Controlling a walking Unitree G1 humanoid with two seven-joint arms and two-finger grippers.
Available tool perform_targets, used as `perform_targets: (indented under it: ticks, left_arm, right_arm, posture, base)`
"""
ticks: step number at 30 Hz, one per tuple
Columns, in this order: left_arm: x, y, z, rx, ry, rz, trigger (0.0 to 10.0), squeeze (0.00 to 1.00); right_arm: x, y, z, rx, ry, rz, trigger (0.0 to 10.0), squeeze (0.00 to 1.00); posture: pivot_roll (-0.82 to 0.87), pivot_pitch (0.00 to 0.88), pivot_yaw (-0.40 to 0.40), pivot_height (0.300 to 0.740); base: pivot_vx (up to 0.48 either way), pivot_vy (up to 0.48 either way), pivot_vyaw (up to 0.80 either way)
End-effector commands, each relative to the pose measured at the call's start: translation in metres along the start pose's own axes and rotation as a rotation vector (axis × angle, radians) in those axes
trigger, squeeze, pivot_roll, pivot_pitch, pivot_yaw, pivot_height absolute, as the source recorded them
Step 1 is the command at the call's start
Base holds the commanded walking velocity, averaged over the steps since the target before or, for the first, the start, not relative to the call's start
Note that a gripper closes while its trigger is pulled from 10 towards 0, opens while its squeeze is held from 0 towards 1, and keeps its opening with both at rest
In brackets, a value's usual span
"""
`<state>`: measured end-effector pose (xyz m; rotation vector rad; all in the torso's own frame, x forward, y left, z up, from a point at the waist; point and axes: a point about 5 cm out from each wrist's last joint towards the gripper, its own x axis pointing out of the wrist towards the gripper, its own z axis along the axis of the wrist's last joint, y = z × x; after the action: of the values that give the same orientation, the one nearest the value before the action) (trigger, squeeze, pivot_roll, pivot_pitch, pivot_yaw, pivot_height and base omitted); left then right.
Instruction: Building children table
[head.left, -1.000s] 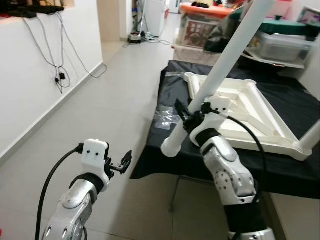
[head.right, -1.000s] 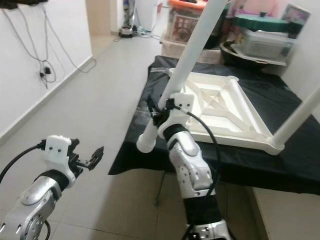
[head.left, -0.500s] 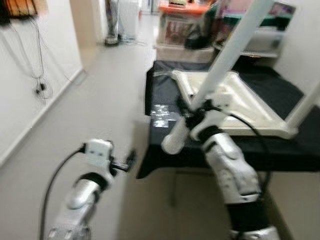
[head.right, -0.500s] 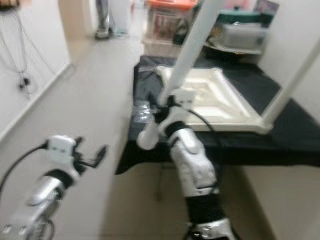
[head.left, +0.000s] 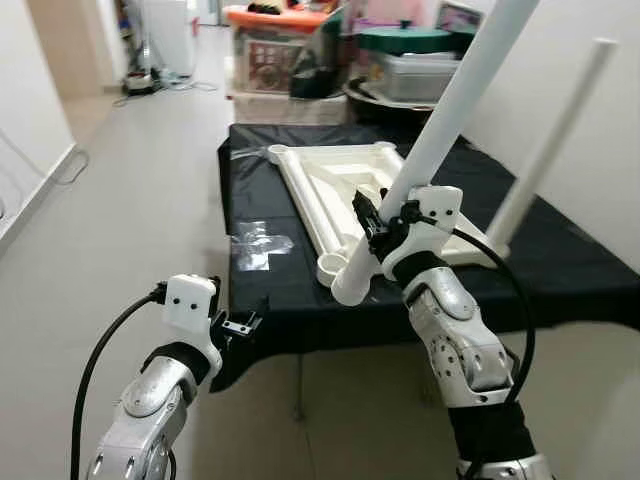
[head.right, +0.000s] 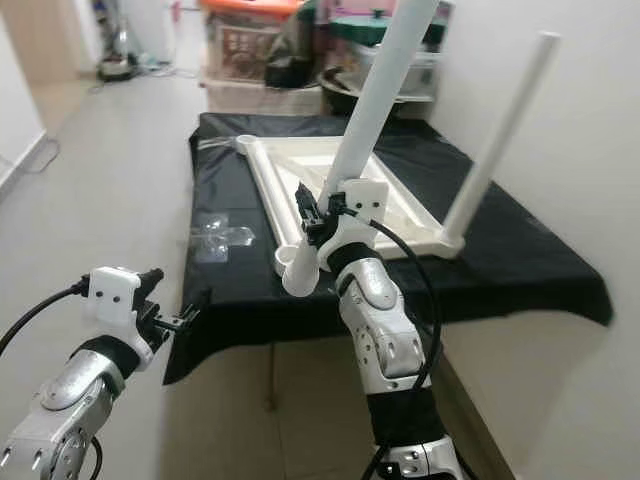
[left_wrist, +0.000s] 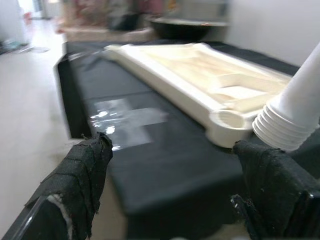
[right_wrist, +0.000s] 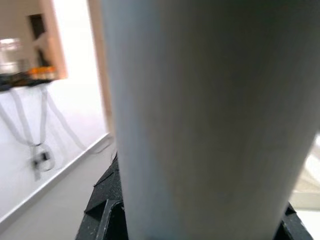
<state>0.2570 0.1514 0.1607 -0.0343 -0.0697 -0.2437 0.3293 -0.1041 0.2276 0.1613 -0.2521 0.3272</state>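
Head views: my right gripper (head.left: 385, 228) is clamped around a loose white table leg (head.left: 450, 120), gripping it near its lower, ribbed end. The leg tilts up and toward me, its top leaving the frame. The ribbed end hangs just beside the empty round socket (head.left: 331, 266) at the near corner of the upturned white tabletop (head.left: 330, 190), which lies on a black-covered table (head.left: 270, 290) close to that table's near edge. Risk, as I judge it: the leg is steeply tilted, so pressing it in at this angle could jam it on the socket rim or push the tabletop toward the near edge. The long free length also gives leverage against my grip — a slip would swing the leg into the wall. A second leg (head.left: 555, 140) stands already fitted at the right corner of the tabletop.

My left gripper (head.left: 238, 325) hovers above and in front of the table's near edge, fingers apart, holding nothing.

Left wrist view: the two taped fingers (left_wrist: 82, 175) stand wide apart. Between them I see the socket and, touching or nearly touching its rim, the ribbed leg end — I cannot tell which. Clear plastic wrap (left_wrist: 127, 117) lies on the black cover beside the tabletop.

Right wrist view: the leg runs close past the lens, seated between my black fingers (right_wrist: 107, 207).
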Motion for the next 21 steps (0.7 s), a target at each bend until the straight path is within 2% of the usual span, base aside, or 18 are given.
perform_targets:
  ticks: [1, 15, 21]
  left_arm:
    - [0.0000, -0.0048, 0.0030, -0.013, -0.026, -0.022, 10.0, 0.00]
    - [0.0002, -0.0083, 0.0001, -0.014, -0.022, -0.041, 10.0, 0.00]
    - [0.0021, -0.0119, -0.0025, -0.023, -0.012, -0.047, 10.0, 0.00]
  right_arm:
    - [0.0007, -0.0023, 0.0034, -0.010, -0.020, -0.008, 10.0, 0.00]
    - [0.0033, -0.0037, 0.0047, -0.010, -0.030, -0.011, 10.0, 0.00]
    - [0.0057, -0.0076, 0.0104, -0.021, -0.047, 0.006, 10.0, 0.00]
  posture:
    - [0.08, 0.000, -0.097, 0.740]
    - [0.07, 0.000, -0.100, 0.740]
    - [0.07, 0.000, -0.100, 0.740]
  base:
    - [0.390, 0.000, 0.00]
    - [0.373, 0.000, 0.00]
    - [0.000, 0.000, 0.00]
